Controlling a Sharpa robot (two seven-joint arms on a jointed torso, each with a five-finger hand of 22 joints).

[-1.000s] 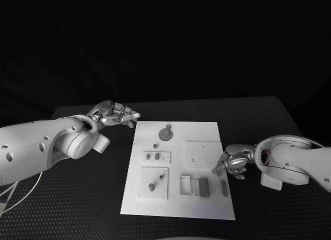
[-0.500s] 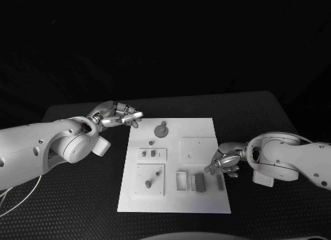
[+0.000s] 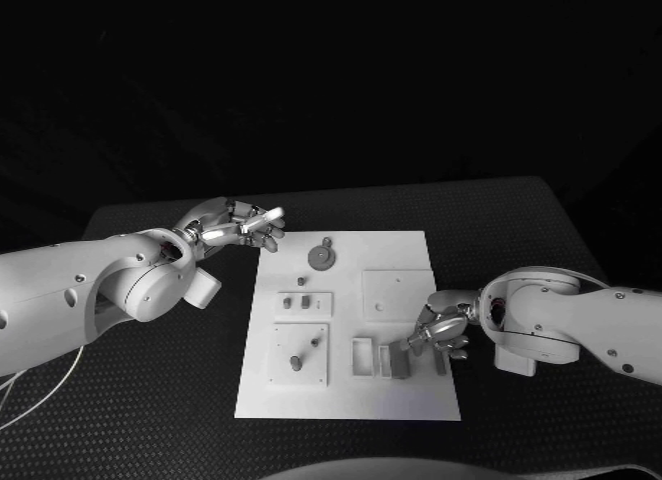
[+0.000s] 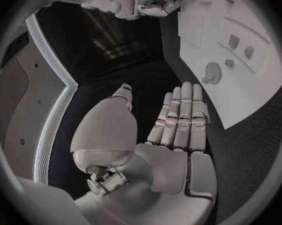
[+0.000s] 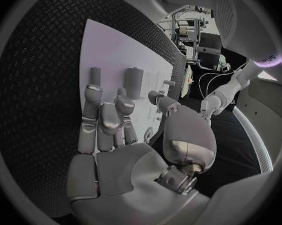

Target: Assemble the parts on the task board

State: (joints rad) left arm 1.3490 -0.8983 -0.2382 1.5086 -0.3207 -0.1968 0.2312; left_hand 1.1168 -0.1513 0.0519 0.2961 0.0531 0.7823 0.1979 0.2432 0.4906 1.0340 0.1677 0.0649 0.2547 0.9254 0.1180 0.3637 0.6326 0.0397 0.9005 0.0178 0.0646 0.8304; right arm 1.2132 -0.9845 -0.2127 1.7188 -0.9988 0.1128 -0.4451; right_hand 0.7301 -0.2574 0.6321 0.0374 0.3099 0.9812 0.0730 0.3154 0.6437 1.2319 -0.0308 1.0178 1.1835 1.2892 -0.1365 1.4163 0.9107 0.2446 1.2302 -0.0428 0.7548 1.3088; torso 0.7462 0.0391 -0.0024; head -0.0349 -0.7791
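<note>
Apart from a few letters by the purple light on the robot's white body, no readable writing is showing right now: no words, labels, brand marks, numbers or signs are standing out on the white task board [image 3: 396, 262], on its small parts, on the black table [image 3: 158, 400] or on the arms.

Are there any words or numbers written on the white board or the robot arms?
None can be read.
White rectangular task board: no writing shows, just small grey parts.
White robot arms: no labels or numbers show, only a few letters on the robot's white body by the purple light.
Right wrist view: background equipment is too small and blurred to read.
</note>
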